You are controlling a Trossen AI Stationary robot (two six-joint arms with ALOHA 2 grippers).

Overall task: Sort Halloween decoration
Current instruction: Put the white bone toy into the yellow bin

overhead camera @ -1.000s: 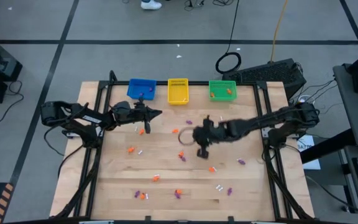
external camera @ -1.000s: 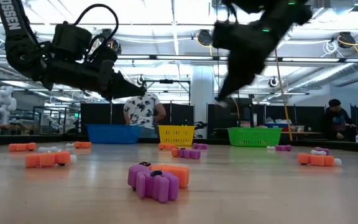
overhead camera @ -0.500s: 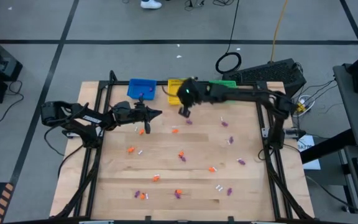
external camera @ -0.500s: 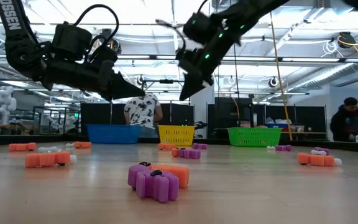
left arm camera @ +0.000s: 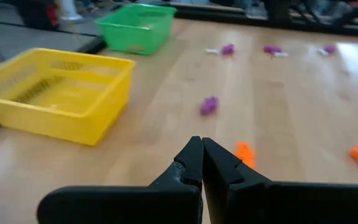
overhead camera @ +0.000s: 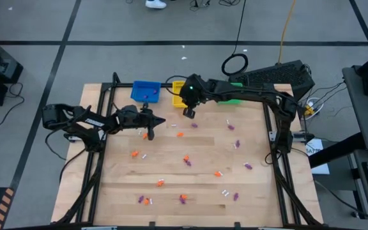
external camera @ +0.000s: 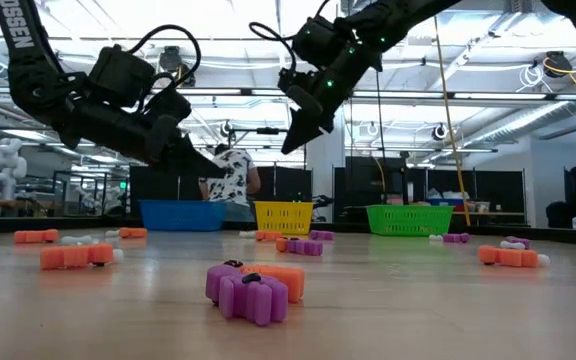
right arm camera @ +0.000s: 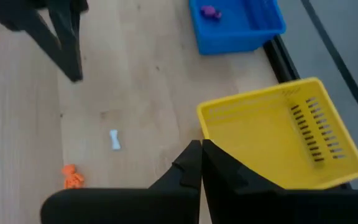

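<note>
Broadly, the tabletop (overhead camera: 120, 191) carries three baskets lined along its far edge, blue (overhead camera: 145, 91), yellow (overhead camera: 179, 93) and green (overhead camera: 234, 101), probably one per colour. Right tool (overhead camera: 188, 112), pinched shut and empty, hangs by the yellow basket's near edge; left tool (overhead camera: 160, 119), also shut and empty, hovers near the blue. Trinkets (overhead camera: 186, 160), tiny orange, purple and white lumps, lie scattered across the wood, a few already in baskets.

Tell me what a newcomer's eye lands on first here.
The three bright baskets in a row at the table's far edge: blue basket, yellow basket, green basket partly hidden by the right arm. Then the orange, purple and white trinkets strewn over the wood, and the right tool, shut, beside the yellow basket.
</note>
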